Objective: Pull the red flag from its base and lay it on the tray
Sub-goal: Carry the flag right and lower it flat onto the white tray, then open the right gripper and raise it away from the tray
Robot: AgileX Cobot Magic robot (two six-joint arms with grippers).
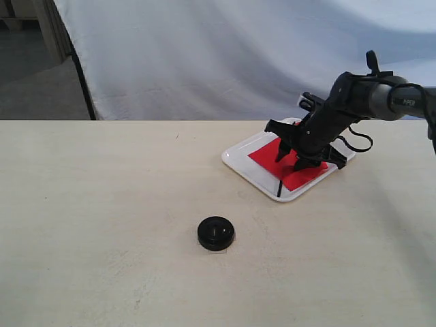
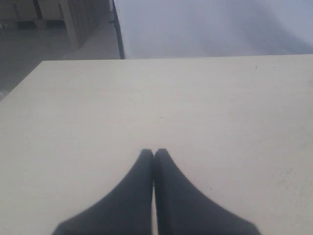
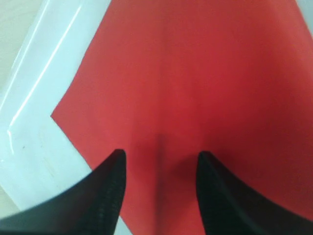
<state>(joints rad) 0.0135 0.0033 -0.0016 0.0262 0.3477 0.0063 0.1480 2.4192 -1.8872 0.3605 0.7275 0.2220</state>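
R gripper (image 3: 159, 159) jaws apart, empty, over red flag (image 1: 264, 155) on tray (image 1: 235, 159) | L gripper (image 2: 153, 152) closed, empty | risk: cloth may snag R fingers on lift-off

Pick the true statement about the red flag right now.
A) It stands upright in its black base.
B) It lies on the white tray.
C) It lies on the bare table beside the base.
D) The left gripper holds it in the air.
B: the red flag lies flat on the tray, and the base sits apart with no pole in it.
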